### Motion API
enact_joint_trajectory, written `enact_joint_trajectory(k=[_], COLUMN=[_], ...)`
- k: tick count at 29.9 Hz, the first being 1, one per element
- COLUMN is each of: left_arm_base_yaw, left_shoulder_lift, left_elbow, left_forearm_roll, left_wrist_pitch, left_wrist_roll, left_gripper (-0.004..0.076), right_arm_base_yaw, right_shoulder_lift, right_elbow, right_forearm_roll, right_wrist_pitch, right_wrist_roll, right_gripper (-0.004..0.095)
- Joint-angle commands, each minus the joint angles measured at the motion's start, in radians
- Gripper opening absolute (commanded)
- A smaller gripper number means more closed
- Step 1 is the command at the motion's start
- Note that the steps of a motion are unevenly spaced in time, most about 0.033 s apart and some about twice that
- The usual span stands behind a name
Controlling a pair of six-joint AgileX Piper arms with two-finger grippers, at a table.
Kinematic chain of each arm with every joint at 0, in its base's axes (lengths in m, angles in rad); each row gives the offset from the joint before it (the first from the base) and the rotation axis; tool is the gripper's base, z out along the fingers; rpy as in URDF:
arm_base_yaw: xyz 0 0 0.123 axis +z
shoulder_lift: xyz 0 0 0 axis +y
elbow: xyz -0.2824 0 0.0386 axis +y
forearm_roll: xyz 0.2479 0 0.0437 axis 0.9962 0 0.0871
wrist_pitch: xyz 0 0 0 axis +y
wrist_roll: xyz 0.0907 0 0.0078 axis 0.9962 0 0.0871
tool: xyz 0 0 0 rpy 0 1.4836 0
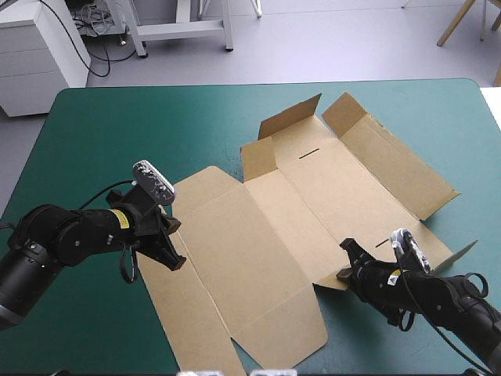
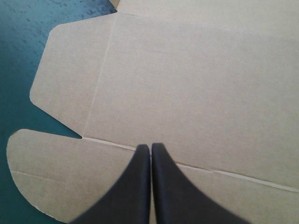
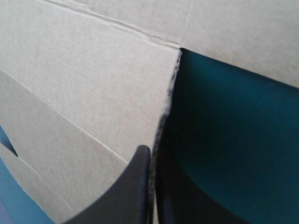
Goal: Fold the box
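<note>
The table's teal-green cover (image 1: 117, 133) fills most of the high view, and the box (image 1: 258, 227) lies on it as a cut sheet of brown board, opened out and running from near the table's far edge toward the near edge. At its far end two short flaps (image 1: 291, 119) tilt upward; the broad middle panels lie flat, with a thin dark slit (image 1: 309, 153) cut in one of them.

The left gripper (image 1: 174, 262) sits at the sheet's left side. In its wrist view the black fingers (image 2: 140, 186) are pressed together into one point, their tip over a crease of the board, beside a rounded flap (image 2: 42, 172) — nothing shows between them.

The right gripper (image 1: 345, 262) is at the sheet's near right side. Its fingers (image 3: 135, 186) are almost together, with the rough cut edge of a panel (image 3: 93, 93) running in between them — the board is pinched there, bare cover beside it.
</note>
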Motion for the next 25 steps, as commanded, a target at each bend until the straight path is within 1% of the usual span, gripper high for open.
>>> enact_joint_trajectory(k=[1,8,11,16,18,21,25], left_arm_base_yaw=[-0.007,-0.007,-0.007,-0.007,-0.007,-0.007,-0.007], left_shoulder_lift=[-0.015,-0.015,-0.015,-0.015,-0.015,-0.015,-0.015], left_elbow=[-0.030,-0.030,-0.030,-0.030,-0.030,-0.030,-0.030], left_forearm_roll=[-0.024,-0.024,-0.024,-0.024,-0.024,-0.026,-0.026], left_wrist_pitch=[-0.041,-0.069,-0.079,-0.095,-0.095,-0.095,-0.095], left_wrist_roll=[-0.002,-0.002,-0.002,-0.002,-0.002,-0.002,-0.002], left_gripper=[-0.0010,-0.0010,-0.0010,-0.0010,-0.0010,-0.0010,-0.0010], right_arm_base_yaw=[0.002,-0.001,-0.001,-0.001,-0.001,-0.001,-0.001], right_shoulder_lift=[-0.007,-0.007,-0.007,0.001,0.018,0.068,0.169], right_elbow=[-0.024,-0.024,-0.038,-0.080,-0.109,-0.179,-0.293], right_forearm_roll=[-0.001,-0.086,-0.171,-0.274,-0.318,-0.372,-0.439], right_wrist_pitch=[-0.047,-0.051,-0.051,-0.035,-0.007,0.070,0.209], right_wrist_roll=[-0.026,-0.024,-0.022,-0.020,-0.040,-0.104,-0.219], right_gripper=[-0.0014,-0.0013,-0.0013,-0.0004,-0.0004,-0.0004,-0.0004])
